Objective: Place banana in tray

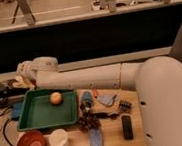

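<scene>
One orange [56, 97] sits in the green tray [40, 117]. The gripper [25, 81] hovers just past the tray's far-left corner, with the pale banana [18, 77] at its tip — how it grips I cannot tell. The banana should probably come over bare tray floor, clear of the orange — low before release.

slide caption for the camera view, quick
The gripper by the far left corner of the green tray, where an orange fruit lies.

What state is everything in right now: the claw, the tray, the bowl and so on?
Tray: holds only an orange fruit.
Gripper: beyond the tray's back-left corner, outside it.
Banana: apparently at the gripper, not in the tray.
Bowl: upright, looks empty.
Cup: upright.
</scene>
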`<state>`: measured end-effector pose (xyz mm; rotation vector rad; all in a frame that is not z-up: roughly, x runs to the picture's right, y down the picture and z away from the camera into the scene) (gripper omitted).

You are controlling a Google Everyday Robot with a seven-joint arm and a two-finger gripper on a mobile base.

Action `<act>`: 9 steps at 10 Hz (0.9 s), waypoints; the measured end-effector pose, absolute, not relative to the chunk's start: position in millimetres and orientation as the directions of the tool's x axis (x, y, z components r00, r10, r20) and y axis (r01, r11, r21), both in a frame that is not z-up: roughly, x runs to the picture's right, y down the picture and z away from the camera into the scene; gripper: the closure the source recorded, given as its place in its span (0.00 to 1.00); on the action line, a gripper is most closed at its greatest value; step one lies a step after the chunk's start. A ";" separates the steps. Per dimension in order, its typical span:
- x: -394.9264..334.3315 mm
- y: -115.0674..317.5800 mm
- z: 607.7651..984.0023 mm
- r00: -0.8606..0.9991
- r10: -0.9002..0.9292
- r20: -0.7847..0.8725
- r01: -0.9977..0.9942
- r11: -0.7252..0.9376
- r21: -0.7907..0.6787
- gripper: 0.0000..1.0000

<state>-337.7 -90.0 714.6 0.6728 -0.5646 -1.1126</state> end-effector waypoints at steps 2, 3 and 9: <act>-337.6 -75.9 726.8 0.341 -0.936 0.090 0.616 0.295 0.731 1.00; -336.2 -72.6 729.1 0.341 -0.936 0.092 0.616 0.296 0.730 1.00; -328.7 -55.0 733.2 0.338 -0.934 0.119 0.614 0.315 0.723 1.00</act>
